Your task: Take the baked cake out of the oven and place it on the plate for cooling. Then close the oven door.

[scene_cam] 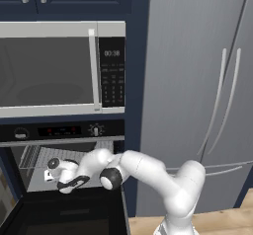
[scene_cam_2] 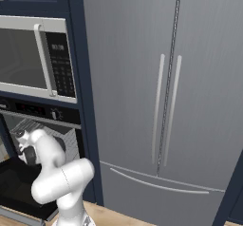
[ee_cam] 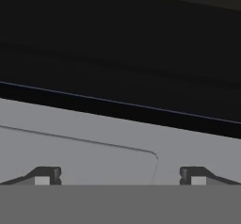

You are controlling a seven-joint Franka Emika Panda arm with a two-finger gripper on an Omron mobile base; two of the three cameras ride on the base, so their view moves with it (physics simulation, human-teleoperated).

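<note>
My tool (ee_cam: pixel 120 176) hangs wide and empty over the lowered oven door (scene_cam: pixel 64 212), at the oven (scene_cam: pixel 59 160) mouth. I can't see the cake; I should level up and reach in slowly.

The white arm (scene_cam: pixel 163 179) rises from the lower right of the left base view, bends at a rounded elbow, then stretches leftward and nearly level, past a dark joint (scene_cam: pixel 110 178) to the wrist. The hand at its end points down and to the left. In the hand view the gripper (ee_cam: pixel 120 176) has its two dark fingertips (ee_cam: pixel 44 176) spread wide apart, with nothing between them.
</note>
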